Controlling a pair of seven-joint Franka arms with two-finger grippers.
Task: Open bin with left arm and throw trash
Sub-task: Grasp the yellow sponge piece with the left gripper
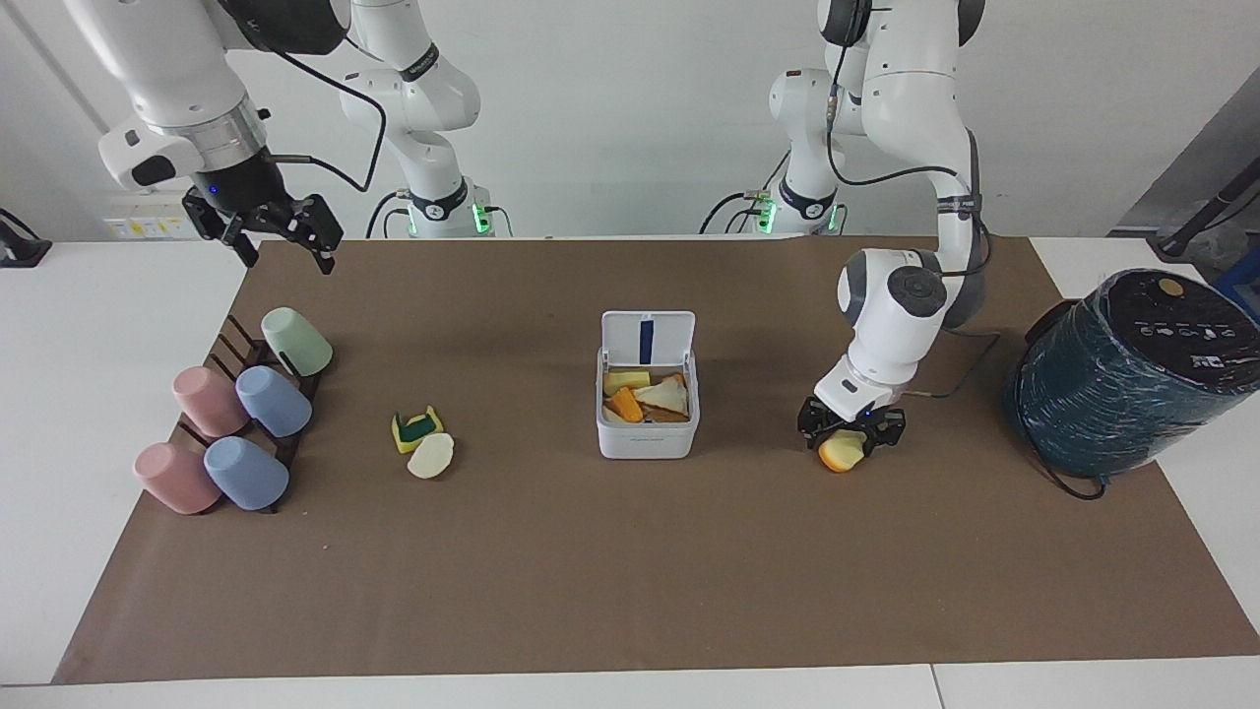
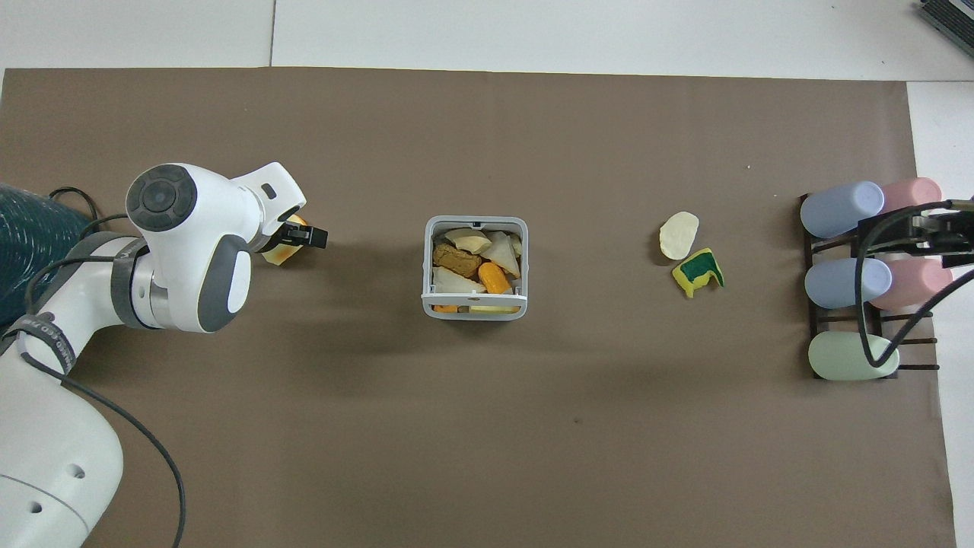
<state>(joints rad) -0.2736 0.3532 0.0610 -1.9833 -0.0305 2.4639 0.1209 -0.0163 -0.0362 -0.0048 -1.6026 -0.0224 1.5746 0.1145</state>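
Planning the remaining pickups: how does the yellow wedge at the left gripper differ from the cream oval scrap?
The yellow wedge has an orange edge and sits between the left gripper's fingers; the cream oval is plain, untouched, beside the yellow-green scrap. Both lie outside the open bin.

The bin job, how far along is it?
Done: the bin stands open, its lid up and scraps inside. In hand: the left end effector is down around the yellow wedge on the mat. Left: that wedge, the cream oval and the green-centred piece.
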